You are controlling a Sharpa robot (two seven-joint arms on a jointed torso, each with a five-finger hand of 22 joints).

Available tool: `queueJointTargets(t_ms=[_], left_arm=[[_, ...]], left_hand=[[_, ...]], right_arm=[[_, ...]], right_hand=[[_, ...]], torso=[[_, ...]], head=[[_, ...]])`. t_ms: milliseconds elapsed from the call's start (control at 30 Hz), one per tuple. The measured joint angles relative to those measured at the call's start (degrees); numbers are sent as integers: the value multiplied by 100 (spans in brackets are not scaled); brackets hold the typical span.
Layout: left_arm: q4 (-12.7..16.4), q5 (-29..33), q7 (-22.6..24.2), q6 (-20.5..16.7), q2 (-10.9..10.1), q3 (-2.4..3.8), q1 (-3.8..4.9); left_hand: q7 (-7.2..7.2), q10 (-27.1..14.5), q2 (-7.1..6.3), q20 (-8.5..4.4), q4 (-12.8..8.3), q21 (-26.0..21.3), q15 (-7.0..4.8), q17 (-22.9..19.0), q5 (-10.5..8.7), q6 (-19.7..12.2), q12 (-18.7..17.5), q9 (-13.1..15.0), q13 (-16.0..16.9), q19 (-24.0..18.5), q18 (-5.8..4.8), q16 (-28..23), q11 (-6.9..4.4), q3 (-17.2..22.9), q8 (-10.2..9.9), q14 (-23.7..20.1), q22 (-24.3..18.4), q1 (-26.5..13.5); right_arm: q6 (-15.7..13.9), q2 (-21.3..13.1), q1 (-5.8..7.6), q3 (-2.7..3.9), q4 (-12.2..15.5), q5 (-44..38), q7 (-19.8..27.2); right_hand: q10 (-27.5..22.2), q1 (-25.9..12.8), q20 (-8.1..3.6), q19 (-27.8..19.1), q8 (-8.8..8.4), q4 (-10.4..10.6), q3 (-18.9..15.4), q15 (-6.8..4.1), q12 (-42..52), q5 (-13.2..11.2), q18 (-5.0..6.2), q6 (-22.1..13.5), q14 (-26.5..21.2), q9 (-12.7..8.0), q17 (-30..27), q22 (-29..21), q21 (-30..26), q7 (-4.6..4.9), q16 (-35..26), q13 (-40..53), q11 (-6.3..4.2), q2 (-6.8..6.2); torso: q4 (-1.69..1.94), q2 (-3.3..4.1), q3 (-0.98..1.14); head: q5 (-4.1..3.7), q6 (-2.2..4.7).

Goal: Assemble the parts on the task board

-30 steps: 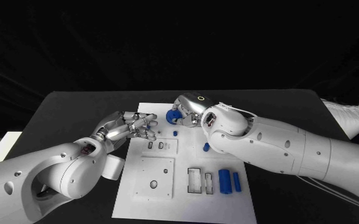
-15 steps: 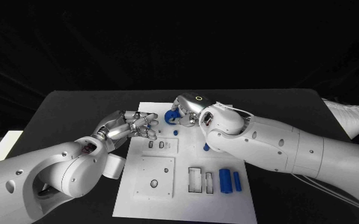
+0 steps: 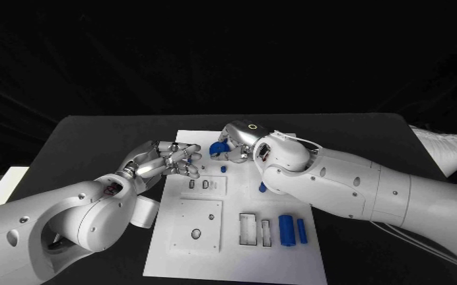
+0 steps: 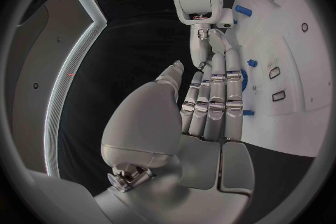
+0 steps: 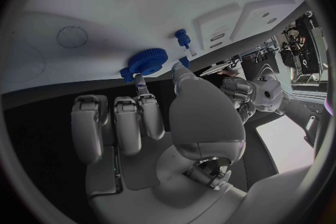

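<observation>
My right hand (image 3: pixel 238 145) pinches the blue gear (image 5: pixel 145 60) between thumb and a fingertip at the far end of the task board (image 3: pixel 286 262), about twelve o'clock from the board's middle. Over the last second it has eased slightly toward seven o'clock, lowering the gear closer to the board, so I judge I am still lining it up with its seat, not yet releasing it. My left hand (image 3: pixel 170 159) has barely moved: fingers together and gently curled, holding nothing, resting at the board's far-left edge, around ten o'clock. A small blue peg (image 3: pixel 223 167) stands just nearer than the gear, and two blue cylinders (image 3: pixel 286 230) wait at five o'clock.
</observation>
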Motion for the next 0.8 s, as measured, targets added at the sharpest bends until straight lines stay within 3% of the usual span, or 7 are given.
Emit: queueJointTargets(t_ms=[133,500,633,800], left_arm=[[1,0,-1,-1,-4,0,0],[7,1,-2,-2,-15,0,0],[7,2,-2,-3,-18,0,0],[7,5,-2,-4,-22,0,0]], left_hand=[[0,0,0,21,0,0,0,6,0,0,0,0,0,-21,0,0,0,0,0,0,0,0],[0,0,0,21,0,0,0,6,0,0,0,0,0,-21,0,0,0,0,0,0,-1,0],[0,0,0,21,0,0,0,5,0,0,0,0,1,-21,0,0,0,0,0,0,-1,0],[21,-21,0,21,0,0,20,13,0,-21,0,1,1,-21,0,0,21,0,0,-19,5,0]], right_arm=[[84,-9,6,2,5,40,-2],[75,-80,13,6,39,117,-1],[-155,-163,-10,-9,77,137,44],[-695,-299,-23,-10,171,226,285]], right_hand=[[0,-188,0,0,-12,0,-193,0,0,224,0,29,0,-1,0,0,0,-30,22,0,0,145],[0,-196,0,0,-21,-43,-346,0,22,521,0,61,0,25,-1,-1,0,-18,22,-1,0,310],[0,2,0,0,0,-75,-379,0,22,589,0,84,0,14,-1,1,0,0,22,-1,0,303],[0,174,0,0,-68,-109,-412,0,22,589,0,67,0,-18,-1,4,0,-26,22,-1,0,289]], torso=[[-3,1,2],[-5,1,5],[-6,1,9],[-13,-2,9]], head=[[-2,1],[-23,-4],[-30,5],[-42,29]])
